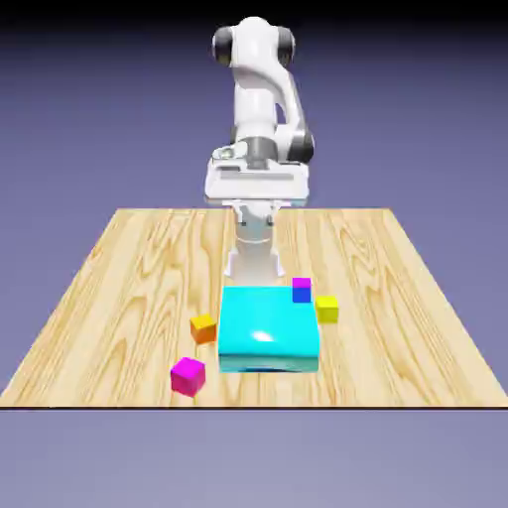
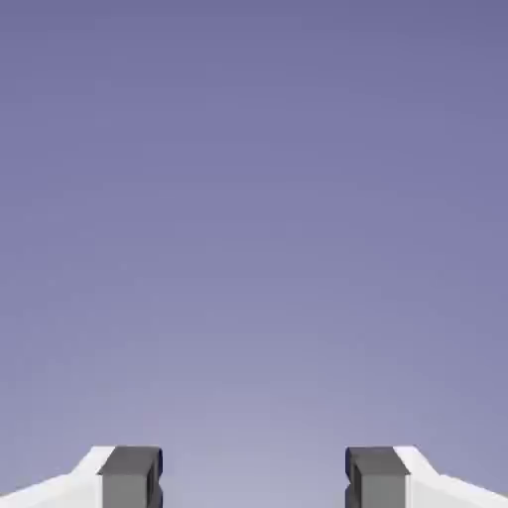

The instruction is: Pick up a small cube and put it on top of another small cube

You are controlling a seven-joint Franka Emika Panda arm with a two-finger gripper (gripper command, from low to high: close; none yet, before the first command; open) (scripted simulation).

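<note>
The small orange cube (image 1: 203,328) rests on the wooden table, just off the left side of the big cyan block (image 1: 269,327). At the block's right side, near its far corner, sits the small yellow cube (image 1: 326,310). My gripper (image 1: 256,187) hangs high above the table's far part, well away from both cubes. In the hand view the gripper (image 2: 253,478) is open, its grey fingertips (image 2: 129,476) wide apart with only the blue-violet backdrop between them. Neither cube shows in that view.
A magenta cube (image 1: 188,376) lies near the table's (image 1: 119,268) front edge, left of the cyan block. A small magenta-and-blue cube (image 1: 302,290) stands at the block's far right corner, close to the yellow cube.
</note>
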